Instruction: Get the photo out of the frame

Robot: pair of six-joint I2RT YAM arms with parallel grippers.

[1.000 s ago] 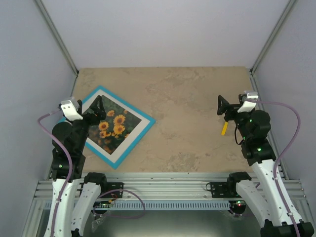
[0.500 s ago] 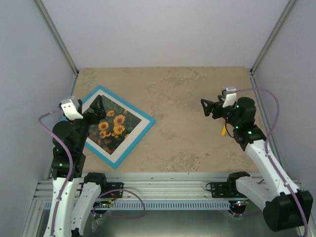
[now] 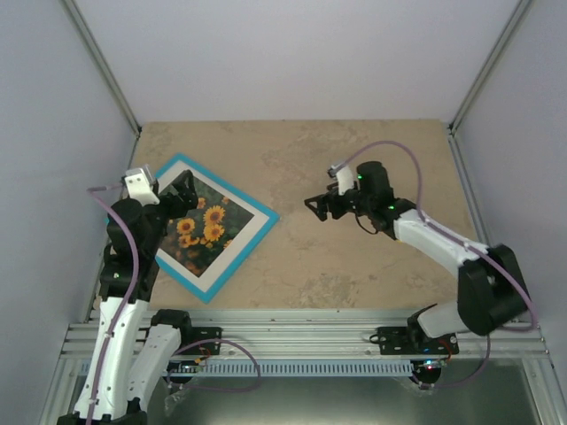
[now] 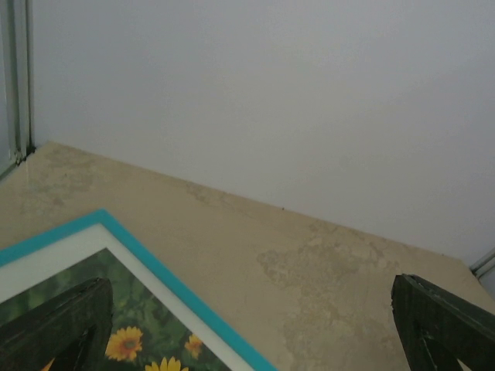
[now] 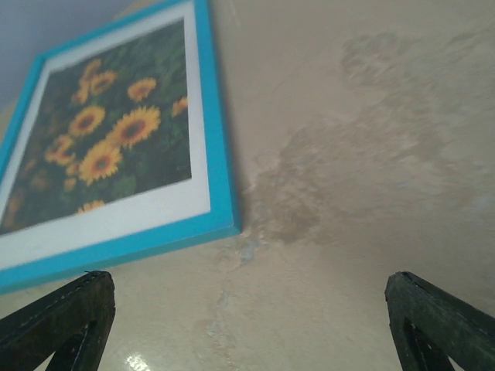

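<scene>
Fingers (image 4: 60, 323) of the left gripper (image 3: 180, 189) stand wide apart with nothing between them. In the left wrist view 1 dark tip sits low over the photo (image 3: 199, 232), and the other is over bare table (image 3: 354, 266) past the frame's far edge. Whether either tip touches the surface cannot be told. The right gripper (image 3: 313, 206) is likewise spread and empty. Its 2 fingers (image 5: 439, 323) show at the bottom corners of the right wrist view, with marbled beige tabletop between them.

The frame (image 3: 230, 189) lies flat and face up in the near-left part of the table. It is turned diagonally, so that 1 corner points to the far edge and another to the table's middle. Its thin turquoise border runs around a white mat (image 5: 139, 215), and the photo sits inside that — orange-yellow blooms on dark green leaves. The left gripper is over the frame's far-left side, near the left edge of the table. The right gripper hangs near the middle of the table, its arm reaching in from the near-right corner. Its tips are aimed at the frame's right-hand corner — close to it but apart from it.
</scene>
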